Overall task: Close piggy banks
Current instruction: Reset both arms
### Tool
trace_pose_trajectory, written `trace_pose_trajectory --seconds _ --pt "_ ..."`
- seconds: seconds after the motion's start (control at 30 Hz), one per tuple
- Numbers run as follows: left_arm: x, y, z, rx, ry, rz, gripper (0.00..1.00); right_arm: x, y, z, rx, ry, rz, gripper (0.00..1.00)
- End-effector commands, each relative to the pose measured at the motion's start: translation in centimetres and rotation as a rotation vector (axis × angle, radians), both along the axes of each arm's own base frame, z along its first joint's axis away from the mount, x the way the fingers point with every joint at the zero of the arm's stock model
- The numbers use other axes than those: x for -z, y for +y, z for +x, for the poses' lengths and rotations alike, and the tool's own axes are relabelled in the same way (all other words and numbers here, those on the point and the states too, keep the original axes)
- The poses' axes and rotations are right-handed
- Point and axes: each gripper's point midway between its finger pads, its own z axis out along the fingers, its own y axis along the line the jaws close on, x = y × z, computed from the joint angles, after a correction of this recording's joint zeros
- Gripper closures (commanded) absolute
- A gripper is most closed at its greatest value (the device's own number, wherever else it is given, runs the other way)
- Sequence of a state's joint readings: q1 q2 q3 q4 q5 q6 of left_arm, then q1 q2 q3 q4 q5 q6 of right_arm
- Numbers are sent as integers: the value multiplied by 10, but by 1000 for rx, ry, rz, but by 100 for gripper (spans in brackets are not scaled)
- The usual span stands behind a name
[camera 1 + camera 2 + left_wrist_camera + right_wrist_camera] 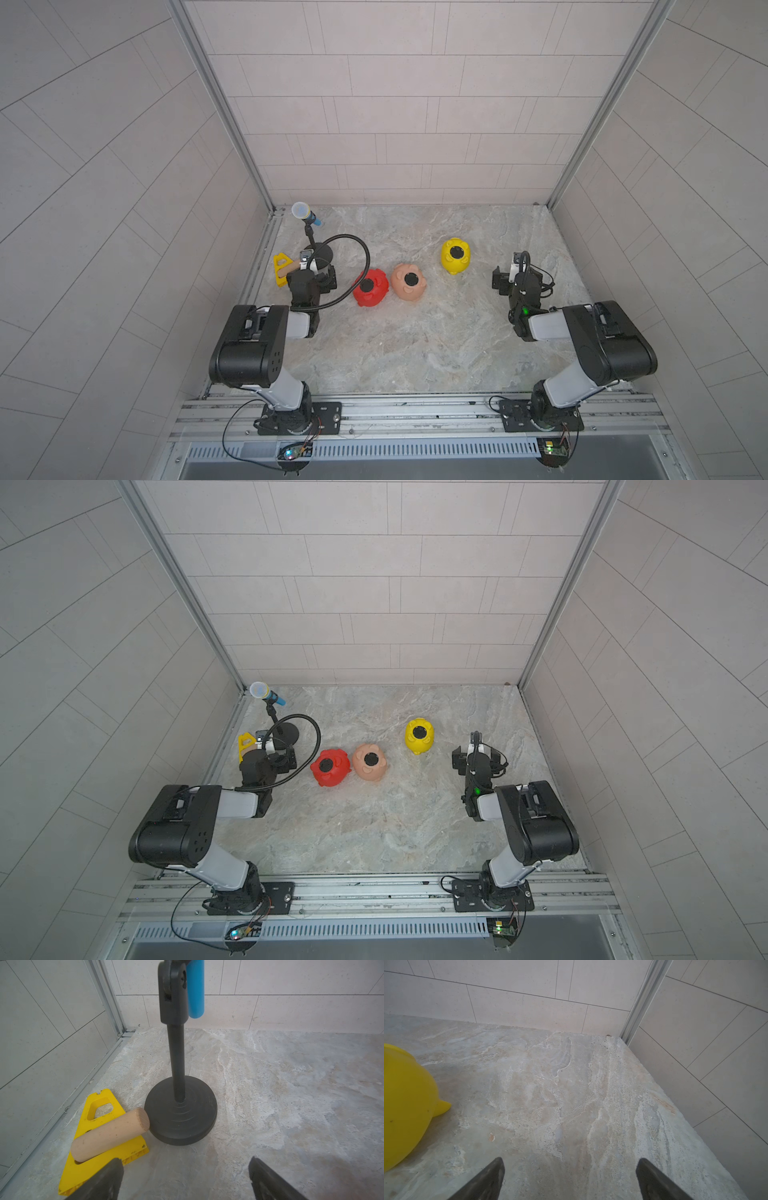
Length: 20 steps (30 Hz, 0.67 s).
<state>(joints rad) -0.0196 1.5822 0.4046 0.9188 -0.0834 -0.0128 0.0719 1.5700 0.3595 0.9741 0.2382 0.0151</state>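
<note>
On the bench (415,353), about midway between the near and far edges, the left gripper (185,1159) hangs by the left edge with its jaws spread wide and nothing between them. The right gripper (571,1159) hangs toward the right edge, equally wide and empty. Between them, left of centre, the red pig (371,287) and peach pig (408,281) lie side by side, bellies up; whether they touch I cannot tell. The yellow pig (455,255) lies a little farther back, right of centre, also belly up. Each belly shows a dark round spot. Toward the far left corner a dowel (110,1134) lies across a yellow triangle (83,1174) beside a black stand (180,1118) carrying a mic (307,214).
</note>
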Motion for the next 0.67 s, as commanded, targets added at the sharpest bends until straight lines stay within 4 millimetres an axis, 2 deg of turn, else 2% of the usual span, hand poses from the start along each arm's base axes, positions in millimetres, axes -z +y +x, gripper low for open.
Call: trace_pose_trajectory --seconds 0.0,0.43,0.63 --pt "3 -1 -3 0 9 17 0 2 4 0 -24 16 -7 0" --pt "8 -1 1 4 36 6 0 2 3 1 -16 13 -2 0" --pt "4 0 -2 6 13 2 0 2 3 1 -16 13 -2 0"
